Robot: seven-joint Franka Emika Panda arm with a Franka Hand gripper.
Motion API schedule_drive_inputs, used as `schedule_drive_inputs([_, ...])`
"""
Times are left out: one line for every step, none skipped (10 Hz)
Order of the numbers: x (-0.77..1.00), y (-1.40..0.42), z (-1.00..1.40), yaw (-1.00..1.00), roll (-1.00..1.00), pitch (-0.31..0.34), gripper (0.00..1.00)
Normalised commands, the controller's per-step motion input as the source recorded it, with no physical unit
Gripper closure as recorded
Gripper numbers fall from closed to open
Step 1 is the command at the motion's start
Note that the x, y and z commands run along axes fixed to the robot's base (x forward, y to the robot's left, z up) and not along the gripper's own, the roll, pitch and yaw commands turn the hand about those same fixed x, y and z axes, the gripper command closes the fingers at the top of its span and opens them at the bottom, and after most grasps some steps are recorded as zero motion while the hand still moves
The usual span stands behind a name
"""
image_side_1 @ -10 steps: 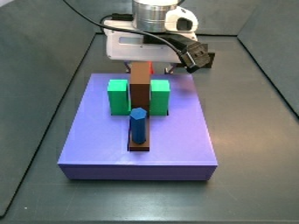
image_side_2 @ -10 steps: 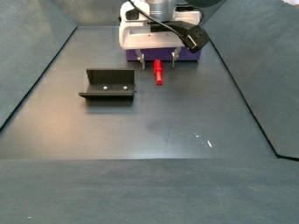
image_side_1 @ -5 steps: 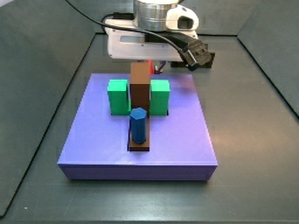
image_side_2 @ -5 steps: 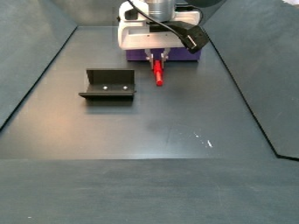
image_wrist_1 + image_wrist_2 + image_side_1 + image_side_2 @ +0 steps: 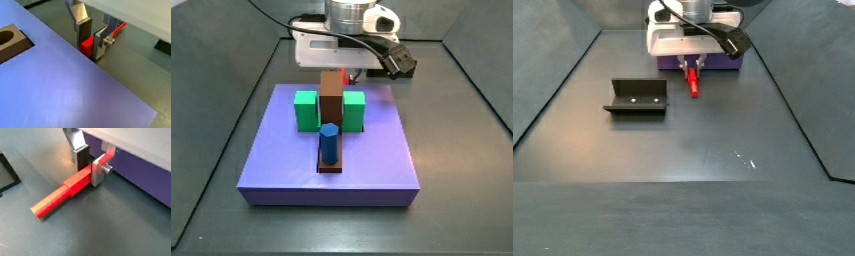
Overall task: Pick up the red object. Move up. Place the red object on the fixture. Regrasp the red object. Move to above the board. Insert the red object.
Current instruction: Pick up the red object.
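The red object, a small rigid peg judged light and smooth, is lying on the dark floor just beside the board. It is being straddled at its thicker end by the gripper, whose silver fingers are closed on it, best grasped there.

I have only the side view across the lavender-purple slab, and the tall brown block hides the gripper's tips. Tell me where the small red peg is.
Observer: The small red peg lies flat on the dark floor beside the lavender-purple slab, with the gripper down over one end.
Operator: Report the grip.
Observer: The fingers flank the peg's square end; they clamp it.
Operator: Report the fixture.
Observer: The dark L-shaped fixture stands apart from the peg, with nothing on it.
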Motion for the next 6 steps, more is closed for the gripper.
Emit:
schedule_drive_inputs([0.00,0.00,0.00,0.00,0.00,0.000,1.00])
schedule_drive_inputs([0.00,0.00,0.00,0.00,0.00,0.000,1.00])
schedule_drive_inputs([0.00,0.00,0.00,0.00,0.00,0.000,1.00])
schedule_drive_inputs([0.00,0.00,0.00,0.00,0.00,0.000,1.00])
schedule_drive_inputs([0.00,0.00,0.00,0.00,0.00,0.000,1.00])
schedule_drive_inputs([0.00,0.00,0.00,0.00,0.00,0.000,1.00])
